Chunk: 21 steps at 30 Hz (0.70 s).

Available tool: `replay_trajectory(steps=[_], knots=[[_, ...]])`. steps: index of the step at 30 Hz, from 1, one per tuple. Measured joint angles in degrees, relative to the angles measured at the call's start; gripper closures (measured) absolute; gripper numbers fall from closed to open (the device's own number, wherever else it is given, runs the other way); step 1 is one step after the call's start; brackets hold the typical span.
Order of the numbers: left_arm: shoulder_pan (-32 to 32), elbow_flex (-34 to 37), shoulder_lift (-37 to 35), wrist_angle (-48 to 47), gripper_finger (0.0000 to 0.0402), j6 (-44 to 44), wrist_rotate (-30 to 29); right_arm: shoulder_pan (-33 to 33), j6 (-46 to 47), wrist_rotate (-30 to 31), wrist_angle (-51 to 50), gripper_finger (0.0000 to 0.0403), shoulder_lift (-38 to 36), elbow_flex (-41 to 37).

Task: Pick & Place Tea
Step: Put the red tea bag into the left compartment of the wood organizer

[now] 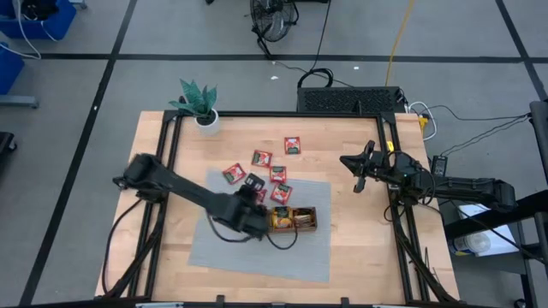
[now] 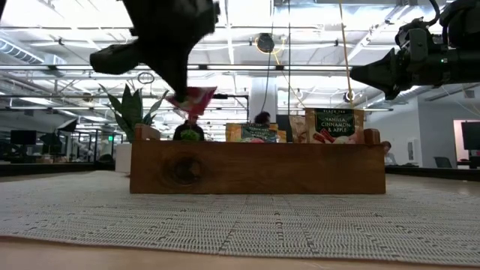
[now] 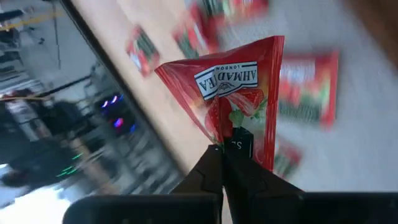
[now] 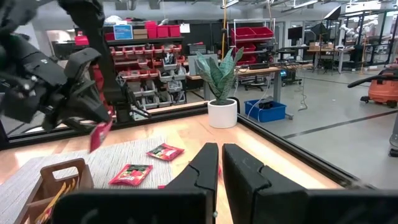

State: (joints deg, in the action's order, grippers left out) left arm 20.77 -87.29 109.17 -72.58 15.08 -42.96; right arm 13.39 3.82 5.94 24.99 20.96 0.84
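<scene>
The robot's left hand (image 3: 225, 163) pinched a small flat red tea sachet (image 3: 239, 102) by its lower edge, fingers pressed together on the packet, and held it in the air just beside the end of the brown wooden two-compartment tray (image 1: 294, 219) — clear of the grey woven mat (image 1: 214, 248) beneath. In the low view the red sachet (image 2: 192, 100) hung tilted from the hand (image 2: 180, 88) above the tray's (image 2: 259, 166) left end, not touching it. Orange-yellow sachets (image 1: 281, 220) stood in one compartment, and a dark green and white sachet (image 2: 334, 124) rose upright above the tray's wall.

More red sachets lay loose on the light wooden tabletop (image 1: 342, 248) and the mat's far edge; one red sachet (image 1: 293, 145) lay apart from the others, nearer the far edge of the tabletop.

The right hand (image 1: 355, 170) waited well apart, raised over the tabletop's right side, its two dark fingers (image 4: 202, 165) close together with only a thin gap — holding nothing.
</scene>
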Motion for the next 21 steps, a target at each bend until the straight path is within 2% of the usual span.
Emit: replay_trajectory(steps=[4, 11, 16, 21], knots=[[1.3, -8.2, 6.5, -17.2, 0.0397, -3.2, -0.1, 0.0, 0.0, 0.0, 0.0, 0.0389, 0.0, 0.0], [3.5, -14.6, 8.5, -17.6, 0.0397, 2.7, 3.2, 0.0, 0.0, 0.0, 0.0, 0.0389, 0.0, 0.0], [4.8, -15.3, 9.1, -17.6, 0.0398, 4.9, 8.1, 0.0, 0.0, 0.0, 0.0, 0.0389, 0.0, 0.0], [6.1, -15.3, 11.3, -17.3, 0.0398, 4.3, 7.5, 0.0, 0.0, 0.0, 0.0, 0.0390, 0.0, 0.0]])
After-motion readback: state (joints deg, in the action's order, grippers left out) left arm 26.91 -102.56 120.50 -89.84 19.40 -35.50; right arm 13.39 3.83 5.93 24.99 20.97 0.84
